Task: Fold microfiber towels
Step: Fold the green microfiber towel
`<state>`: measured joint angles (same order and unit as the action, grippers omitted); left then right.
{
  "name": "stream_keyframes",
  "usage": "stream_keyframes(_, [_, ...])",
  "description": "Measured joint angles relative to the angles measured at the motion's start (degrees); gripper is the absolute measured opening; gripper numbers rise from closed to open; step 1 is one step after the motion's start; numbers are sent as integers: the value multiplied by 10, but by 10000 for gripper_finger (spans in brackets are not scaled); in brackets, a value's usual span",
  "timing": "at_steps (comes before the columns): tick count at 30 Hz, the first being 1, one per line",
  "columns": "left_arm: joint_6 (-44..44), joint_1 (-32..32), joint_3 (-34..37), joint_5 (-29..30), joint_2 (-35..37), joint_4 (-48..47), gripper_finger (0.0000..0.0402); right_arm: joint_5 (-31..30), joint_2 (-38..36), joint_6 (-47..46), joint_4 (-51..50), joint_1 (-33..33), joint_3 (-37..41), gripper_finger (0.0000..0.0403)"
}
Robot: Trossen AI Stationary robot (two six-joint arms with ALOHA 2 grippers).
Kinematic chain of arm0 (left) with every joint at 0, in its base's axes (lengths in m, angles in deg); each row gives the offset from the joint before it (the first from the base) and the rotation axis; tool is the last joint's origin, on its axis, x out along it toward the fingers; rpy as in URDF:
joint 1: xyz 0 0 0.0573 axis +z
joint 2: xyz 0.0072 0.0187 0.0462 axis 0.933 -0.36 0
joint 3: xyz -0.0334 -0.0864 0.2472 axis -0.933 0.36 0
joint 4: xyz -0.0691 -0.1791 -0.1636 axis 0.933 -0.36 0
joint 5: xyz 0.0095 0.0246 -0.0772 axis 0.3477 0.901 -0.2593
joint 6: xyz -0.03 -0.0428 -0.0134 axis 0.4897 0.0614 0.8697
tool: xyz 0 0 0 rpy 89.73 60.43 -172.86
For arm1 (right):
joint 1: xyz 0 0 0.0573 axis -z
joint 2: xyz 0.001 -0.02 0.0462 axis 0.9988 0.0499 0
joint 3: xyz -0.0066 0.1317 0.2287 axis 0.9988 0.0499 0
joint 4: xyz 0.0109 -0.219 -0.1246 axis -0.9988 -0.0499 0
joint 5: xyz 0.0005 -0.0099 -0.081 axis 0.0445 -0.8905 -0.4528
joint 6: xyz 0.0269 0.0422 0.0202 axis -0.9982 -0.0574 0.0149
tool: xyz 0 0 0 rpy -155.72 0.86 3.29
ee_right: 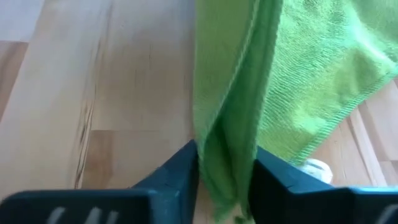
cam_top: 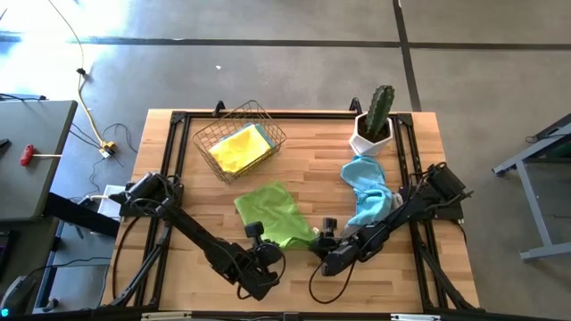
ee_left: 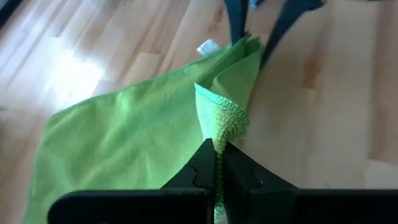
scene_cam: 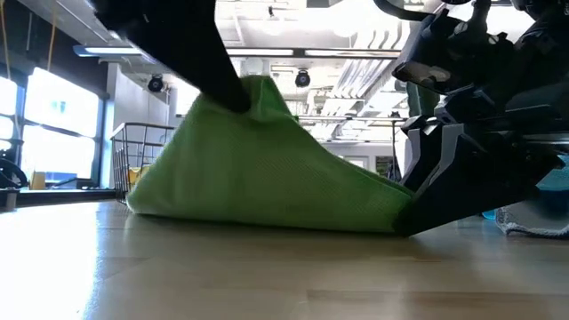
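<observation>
Lime green towel (cam_top: pixel 277 214) lay low-centre of the high view, left gripper (ee_left: pixel 219 163) clamped tight on a lifted corner, right gripper (ee_right: pixel 224 180) narrowing around the opposite bunched edge but not clearly gripping – best to seat that pinch fully, then lift both corners level.

Bare wood is lying open along the worktop's (cam_top: pixel 178 192) left edge. The wire basket (cam_top: pixel 239 141) and potted cactus (cam_top: pixel 375 120) are crowding the far edge, and a blue towel pile (cam_top: pixel 366 187) is blocking the right edge.
</observation>
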<state>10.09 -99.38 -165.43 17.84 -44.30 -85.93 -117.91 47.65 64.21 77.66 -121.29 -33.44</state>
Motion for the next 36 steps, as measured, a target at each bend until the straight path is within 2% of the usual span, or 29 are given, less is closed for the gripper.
stream_keyframes(7, [49,-14,0,-15,2,-1,0,7,0,27,5,0,0,8])
stream_keyframes(12, [96,-28,0,-37,4,2,1,78,-2,6,2,1,-10,9])
stream_keyframes(16, [98,-31,-2,-50,5,14,1,128,-16,25,-63,4,-50,4])
stream_keyframes(22, [27,-22,-48,-38,5,-33,1,110,-54,67,-242,9,-147,2])
stream_keyframes(30, [-33,2,-158,82,6,-243,1,-8,-76,82,-506,33,-266,1])
stream_keyframes(36, [-52,52,-168,238,7,-366,1,-97,-76,119,-619,91,-304,0])
